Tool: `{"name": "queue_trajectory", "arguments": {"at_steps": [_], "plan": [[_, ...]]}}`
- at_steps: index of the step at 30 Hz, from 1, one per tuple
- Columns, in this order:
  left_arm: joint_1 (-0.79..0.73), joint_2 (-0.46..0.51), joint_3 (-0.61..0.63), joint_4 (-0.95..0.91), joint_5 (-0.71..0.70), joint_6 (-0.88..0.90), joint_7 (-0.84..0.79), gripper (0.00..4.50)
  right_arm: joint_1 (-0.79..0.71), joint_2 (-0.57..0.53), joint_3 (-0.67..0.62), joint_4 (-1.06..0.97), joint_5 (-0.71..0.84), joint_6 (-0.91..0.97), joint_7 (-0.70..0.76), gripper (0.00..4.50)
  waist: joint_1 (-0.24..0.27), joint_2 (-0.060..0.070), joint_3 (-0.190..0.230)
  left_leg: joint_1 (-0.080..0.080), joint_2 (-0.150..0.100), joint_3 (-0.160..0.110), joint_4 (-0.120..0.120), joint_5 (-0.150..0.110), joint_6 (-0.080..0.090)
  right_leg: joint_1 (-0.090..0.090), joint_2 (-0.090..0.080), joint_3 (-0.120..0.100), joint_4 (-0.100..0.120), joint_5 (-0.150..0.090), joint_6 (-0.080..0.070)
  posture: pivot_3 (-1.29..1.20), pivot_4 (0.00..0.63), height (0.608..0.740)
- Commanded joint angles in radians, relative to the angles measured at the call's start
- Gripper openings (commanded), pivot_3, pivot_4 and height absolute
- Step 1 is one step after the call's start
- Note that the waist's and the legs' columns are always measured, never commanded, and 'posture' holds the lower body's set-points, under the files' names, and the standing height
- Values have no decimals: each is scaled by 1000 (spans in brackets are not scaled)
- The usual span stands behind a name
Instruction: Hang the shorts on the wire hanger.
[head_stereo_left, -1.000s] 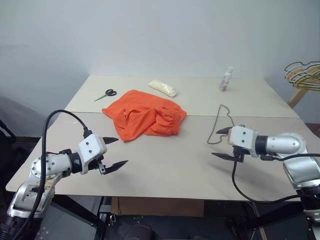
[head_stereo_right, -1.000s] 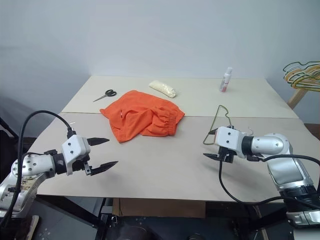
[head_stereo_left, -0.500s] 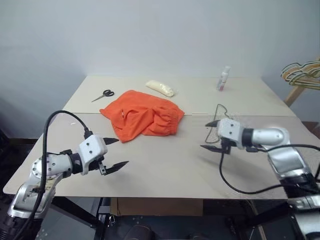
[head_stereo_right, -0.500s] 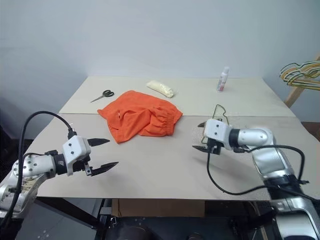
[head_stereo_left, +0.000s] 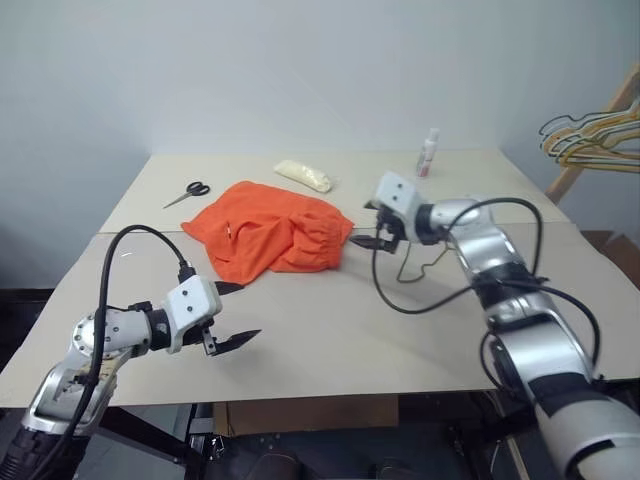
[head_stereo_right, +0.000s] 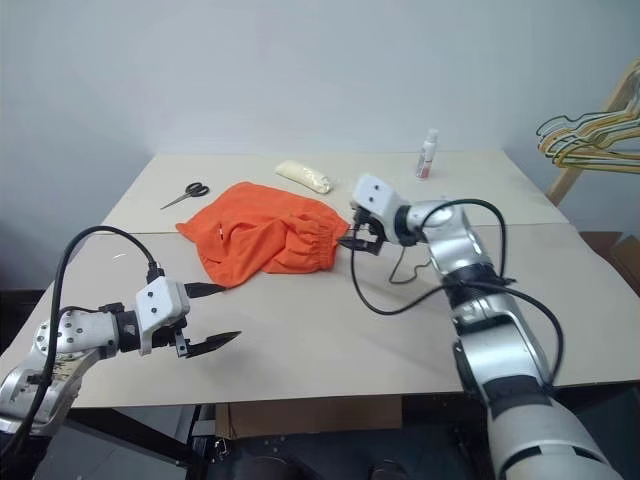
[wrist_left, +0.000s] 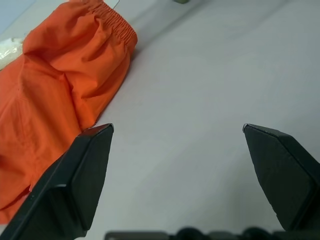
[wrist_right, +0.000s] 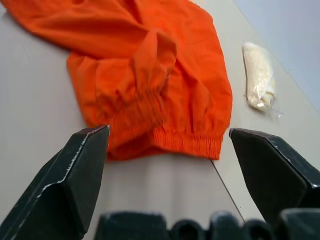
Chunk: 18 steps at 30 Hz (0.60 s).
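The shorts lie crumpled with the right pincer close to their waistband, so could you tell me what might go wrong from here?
1. The shorts lie bunched, so the open right pincer may pinch several folded layers at the waistband rather than one edge.
2. The wire hanger lies under the right arm, beside its dangling cable; the cable could snag or drag it.
3. The open left pincer hangs apart from the shorts, so a one-sided lift may slide the fabric.

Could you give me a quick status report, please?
Both grippers open, empty: left apart, right near the shorts' waistband. Hanger flat beside them. Nothing in the way.
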Motion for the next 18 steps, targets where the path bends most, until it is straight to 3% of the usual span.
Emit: {"name": "queue_trajectory", "arguments": {"at_steps": [1,7,18], "plan": [[3,2,10,-24,6,-11,13,4500,-86,54,-8,171,-26,-99,-67,4455,-4,0,0,1,0,-1,-1,0,-1,0,0,-1,0,-1,-1,263,0,740],[37,2,19,-44,10,-10,20,4500,-159,148,-35,365,-36,-150,-122,4455,-16,0,0,1,1,-1,-4,2,-4,-2,1,-1,1,-2,-4,274,0,740],[61,9,26,-50,23,-14,26,4500,-210,236,-103,485,-47,-120,-151,4455,-26,1,0,11,1,-2,-9,4,-7,1,2,0,12,-5,-9,303,0,740]]}}
